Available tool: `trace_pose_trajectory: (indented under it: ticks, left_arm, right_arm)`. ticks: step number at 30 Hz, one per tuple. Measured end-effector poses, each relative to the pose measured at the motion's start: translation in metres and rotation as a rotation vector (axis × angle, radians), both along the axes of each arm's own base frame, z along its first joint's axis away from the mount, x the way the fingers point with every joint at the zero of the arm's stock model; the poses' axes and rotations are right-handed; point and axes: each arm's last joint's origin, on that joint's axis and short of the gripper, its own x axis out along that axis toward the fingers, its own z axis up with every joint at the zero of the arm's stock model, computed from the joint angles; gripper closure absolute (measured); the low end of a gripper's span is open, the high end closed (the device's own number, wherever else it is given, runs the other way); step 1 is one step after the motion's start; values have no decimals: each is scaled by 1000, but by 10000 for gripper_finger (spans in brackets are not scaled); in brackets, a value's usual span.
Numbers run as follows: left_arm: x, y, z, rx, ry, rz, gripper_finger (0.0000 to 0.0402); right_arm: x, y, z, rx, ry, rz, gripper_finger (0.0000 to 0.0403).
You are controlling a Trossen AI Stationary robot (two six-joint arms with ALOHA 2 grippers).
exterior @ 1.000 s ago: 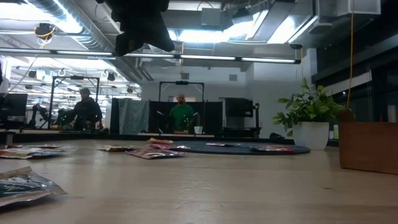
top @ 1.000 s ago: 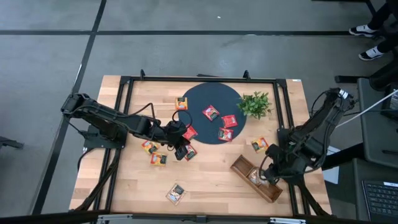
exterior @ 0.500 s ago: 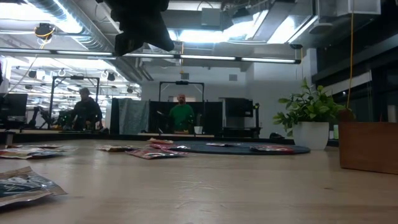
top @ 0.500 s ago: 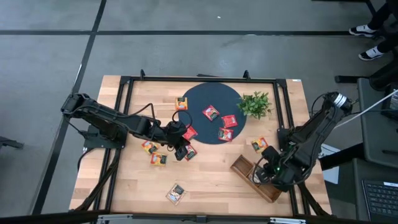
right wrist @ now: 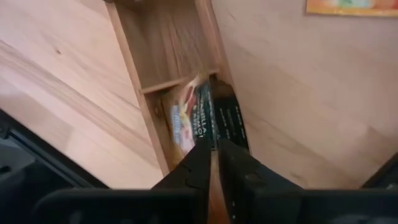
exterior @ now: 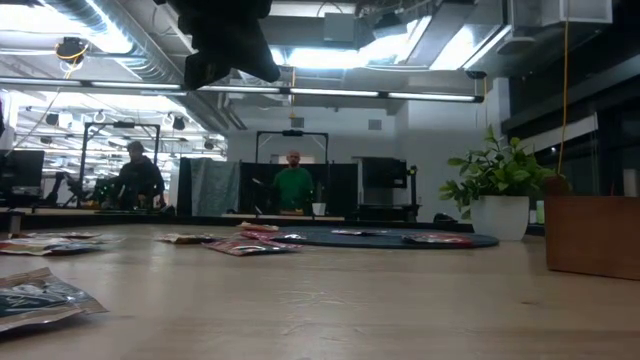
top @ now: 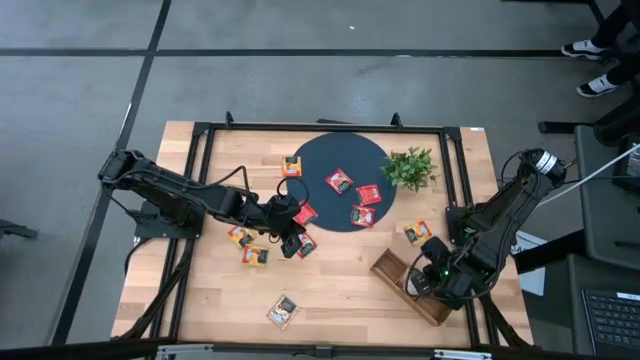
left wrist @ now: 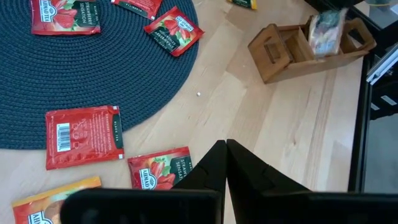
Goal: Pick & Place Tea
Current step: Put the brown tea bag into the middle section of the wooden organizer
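Observation:
Several tea packets lie flat: red ones (top: 340, 181) on the dark round mat (top: 320, 158), orange ones (top: 255, 256) on the wood. My left gripper (top: 292, 243) hovers shut and empty above a red packet (left wrist: 160, 169) beside the mat. My right gripper (top: 428, 280) is over the brown wooden tray (top: 392, 267) at the near right. It is starting to open on a tea packet (right wrist: 191, 119) that hangs on edge over the tray's middle compartment. Another packet, already in the tray, shows in the left wrist view (left wrist: 326, 30). My right gripper has the packet's upper edge (right wrist: 206, 140) between its two fingertips, coming from above and pointing down into the tray. The packet hangs upright below the fingers above the middle compartment, next to the divider (right wrist: 163, 85).
A small green plant (top: 410, 167) in a white pot stands at the mat's right. One orange packet (top: 417, 232) lies just beyond the tray, a pale one near the front edge. People stand in the room beyond the table (exterior: 293, 185).
My right gripper has moved down over the wooden tray, carrying the packet toward the middle compartment.

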Motion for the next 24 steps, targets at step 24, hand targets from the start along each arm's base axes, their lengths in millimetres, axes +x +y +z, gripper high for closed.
trace_pose_trajectory:
  ticks: [24]
  left_arm:
    - [-7, -27, 0, -39, 24, -257, 396]
  right_arm:
    - [40, 4, 13, 97, -322, 90, 365]
